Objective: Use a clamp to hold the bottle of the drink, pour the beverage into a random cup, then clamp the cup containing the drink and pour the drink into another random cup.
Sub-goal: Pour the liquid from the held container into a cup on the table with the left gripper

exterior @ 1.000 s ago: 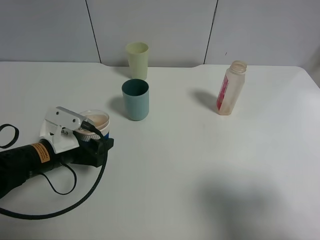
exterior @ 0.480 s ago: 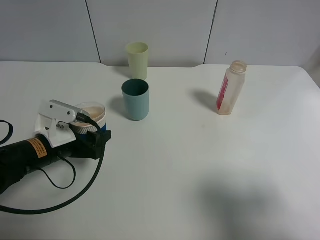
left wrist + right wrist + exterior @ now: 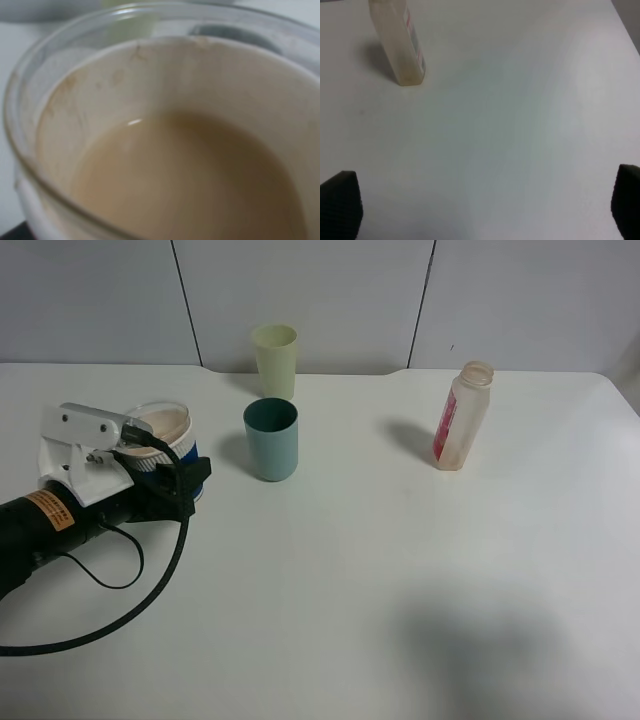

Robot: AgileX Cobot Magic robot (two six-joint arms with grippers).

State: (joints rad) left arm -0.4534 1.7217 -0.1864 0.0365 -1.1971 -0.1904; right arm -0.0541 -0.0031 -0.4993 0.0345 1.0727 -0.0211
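Observation:
My left gripper (image 3: 165, 462) is shut on the cup containing the drink (image 3: 160, 424), a short blue-and-white cup held at the left of the table. In the left wrist view this cup (image 3: 165, 95) fills the frame, with tan liquid (image 3: 185, 185) inside. The teal tumbler (image 3: 271, 439) stands upright just right of the held cup. The bottle of the drink (image 3: 461, 417) stands upright at the back right, uncapped. The right wrist view shows the bottle (image 3: 400, 45) well ahead of my open right gripper (image 3: 482, 210), which has nothing between its dark fingertips (image 3: 340, 205).
A pale yellow-green tumbler (image 3: 274, 360) stands behind the teal one, near the back wall. A black cable (image 3: 120, 585) loops on the white table (image 3: 400, 570) beside the left arm. The right arm is out of the exterior view.
The left gripper has kept hold of the blue-and-white cup and carried it up and to the left in the exterior view. The right gripper, bottle and tumblers have not moved.

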